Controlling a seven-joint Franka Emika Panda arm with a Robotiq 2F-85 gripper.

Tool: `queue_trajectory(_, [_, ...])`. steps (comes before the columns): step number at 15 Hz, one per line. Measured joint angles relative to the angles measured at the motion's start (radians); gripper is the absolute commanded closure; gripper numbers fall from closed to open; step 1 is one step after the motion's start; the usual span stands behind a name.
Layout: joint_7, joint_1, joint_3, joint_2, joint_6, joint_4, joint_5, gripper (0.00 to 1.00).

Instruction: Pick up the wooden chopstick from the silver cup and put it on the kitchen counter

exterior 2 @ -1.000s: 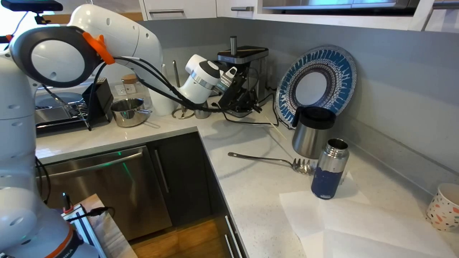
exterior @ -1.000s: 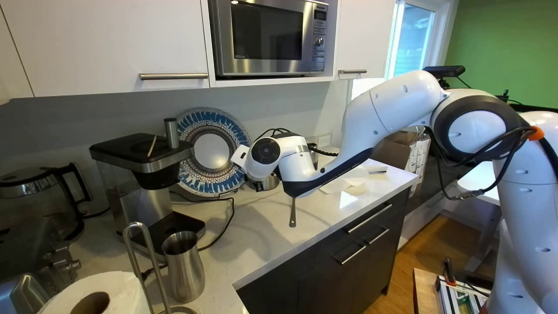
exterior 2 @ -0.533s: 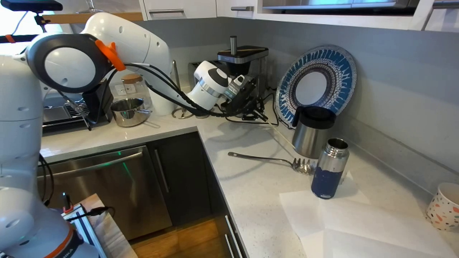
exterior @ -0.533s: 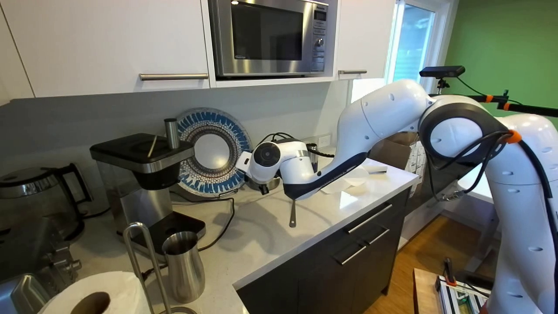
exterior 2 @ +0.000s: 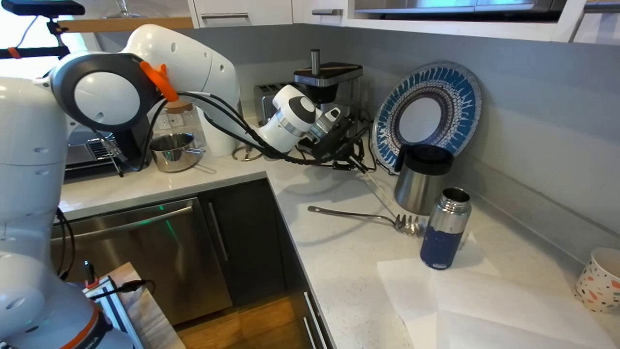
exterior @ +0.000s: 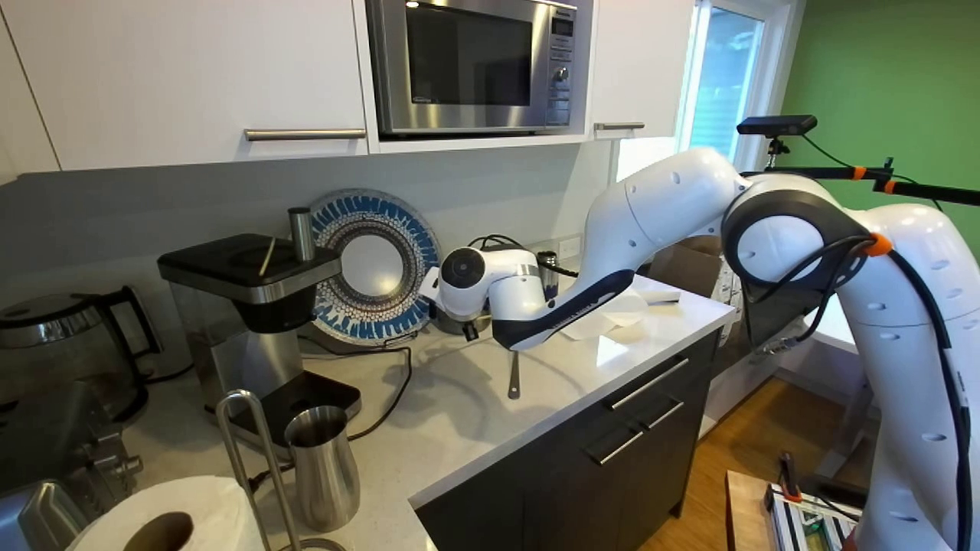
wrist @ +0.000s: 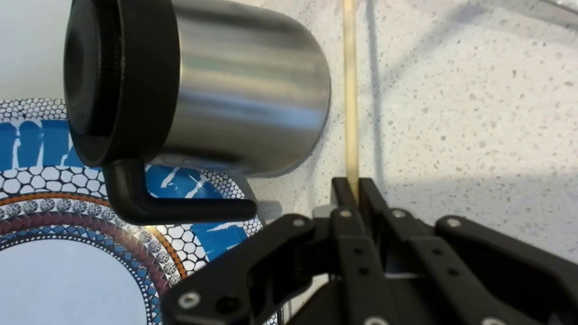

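Above the L-shaped, off-white, stone-like bench (exterior 2: 344, 274), toward its back edge, the black two-fingered pincer (wrist: 353, 183) clasped the pale, slender wooden chopstick (wrist: 351, 90), seemingly near one end. It was judged light, stiff, snappable; steadiest held mid-length.

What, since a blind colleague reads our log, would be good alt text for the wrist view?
A black tool grips a pale wooden chopstick running off the top edge, the speckled counter behind it. At picture left are a black-lidded steel carafe and a blue-patterned plate.

The tool (wrist: 355, 184) clasps the wooden chopstick (wrist: 350, 90) beside a black-lidded steel mug (wrist: 248, 85).
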Motion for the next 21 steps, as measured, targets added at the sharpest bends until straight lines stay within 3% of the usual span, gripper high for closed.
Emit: queue_trajectory(21, [-0.033,-0.016,-0.035,0.096,-0.083,0.107,0.115,0.98])
